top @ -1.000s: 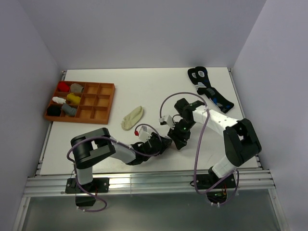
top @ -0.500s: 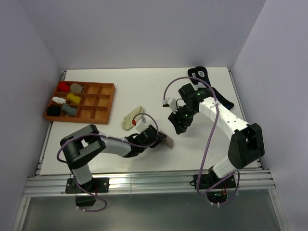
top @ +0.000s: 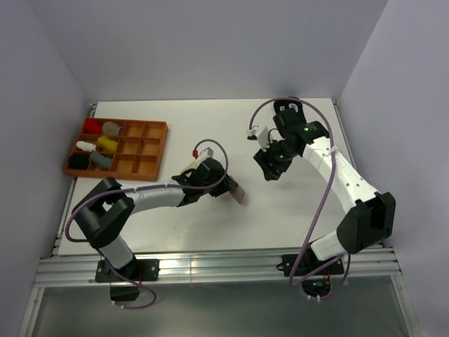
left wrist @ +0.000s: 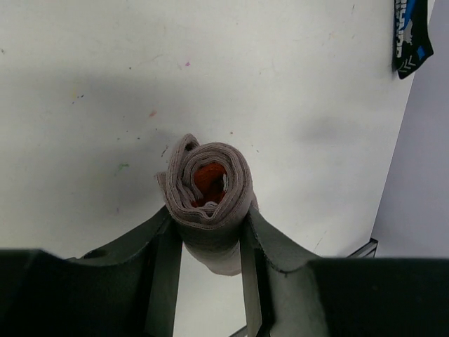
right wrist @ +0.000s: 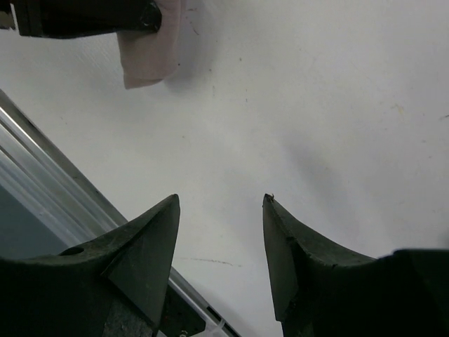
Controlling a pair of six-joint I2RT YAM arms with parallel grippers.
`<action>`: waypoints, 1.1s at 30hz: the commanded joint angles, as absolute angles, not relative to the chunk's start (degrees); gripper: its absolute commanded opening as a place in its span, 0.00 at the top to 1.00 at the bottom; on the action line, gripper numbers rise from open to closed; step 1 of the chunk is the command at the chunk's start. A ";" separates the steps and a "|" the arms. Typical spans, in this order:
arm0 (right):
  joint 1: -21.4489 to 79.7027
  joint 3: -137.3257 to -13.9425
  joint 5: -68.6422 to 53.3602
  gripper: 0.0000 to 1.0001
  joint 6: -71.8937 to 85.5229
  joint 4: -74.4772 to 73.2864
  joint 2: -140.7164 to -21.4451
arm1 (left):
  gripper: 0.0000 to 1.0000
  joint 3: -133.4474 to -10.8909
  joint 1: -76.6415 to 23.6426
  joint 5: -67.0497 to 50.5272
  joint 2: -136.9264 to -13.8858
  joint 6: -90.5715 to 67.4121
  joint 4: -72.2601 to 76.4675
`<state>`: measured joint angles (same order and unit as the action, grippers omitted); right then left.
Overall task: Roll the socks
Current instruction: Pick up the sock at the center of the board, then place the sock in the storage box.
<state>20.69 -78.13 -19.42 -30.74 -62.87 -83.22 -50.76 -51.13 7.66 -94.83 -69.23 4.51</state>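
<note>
Your left claw (left wrist: 209,223) is partly closed and pinches the taupe sock (left wrist: 210,186), which is wound into a tight roll with its red cuff at the core. The roll sticks out past the fingertips near the middle of the worktop (top: 210,126); it hangs just above the surface. Your right claw (right wrist: 221,205) stands about half open with nothing in it, off to the right and well apart from the roll. The cream sock (top: 188,170) lies flat and unrolled just beside the left wrist, partly hidden under that arm.

The main risk is the roll springing open. The outer layer shows a loose lip on one side, and the fingers grip only the near part of the roll, so if you let go without tucking that edge, the fabric will likely unwind. Squeezing harder could also push the soft roll forward out of the pinch. Watch the left forearm too: a low sweep could drag or bunch the cream sock beneath it and make it harder to pick up. The tray (top: 156,151) of bundles and the black socks (left wrist: 410,35) sit far enough off to stay out of it.
</note>
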 commanded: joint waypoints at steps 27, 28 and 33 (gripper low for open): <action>13.18 -94.57 -21.62 0.44 -37.00 -70.58 -91.58 | 1.00 -70.39 -5.02 -9.66 -87.97 -51.59 -5.90; 13.18 -94.57 -21.62 0.44 -36.91 -70.40 -91.76 | 1.00 -71.44 -3.79 -9.93 -89.02 -51.59 -5.98; 13.18 -94.75 -20.65 0.45 -36.21 -69.61 -92.02 | 1.00 -76.28 3.68 -11.60 -96.93 -51.59 -3.52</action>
